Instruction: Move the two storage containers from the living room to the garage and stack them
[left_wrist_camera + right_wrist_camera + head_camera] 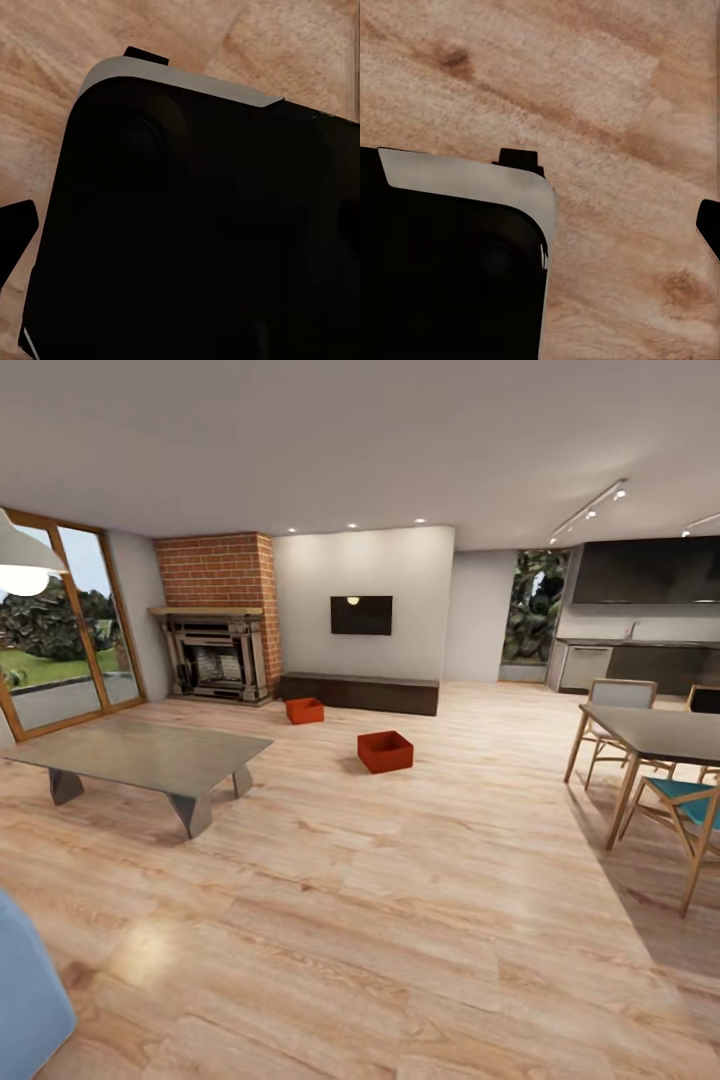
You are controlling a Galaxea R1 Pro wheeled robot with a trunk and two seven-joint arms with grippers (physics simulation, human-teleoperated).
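Head view: the living room, seen across its plank floor (400,920). Two orange-red boxes sit on the planks in front of the long dark bench (360,693). The far box (305,710) lies just before the bench's left end; the near box (385,751) lies further out from the bench, apart from the first. Left of the bench stands the brick fireplace (218,645); above the bench hangs the black TV (361,615). A grey low table (140,757) stands well out from the bench. My wrist cameras look down on my own dark base (195,225) over the planks. I cannot tell how either of my claws stands.
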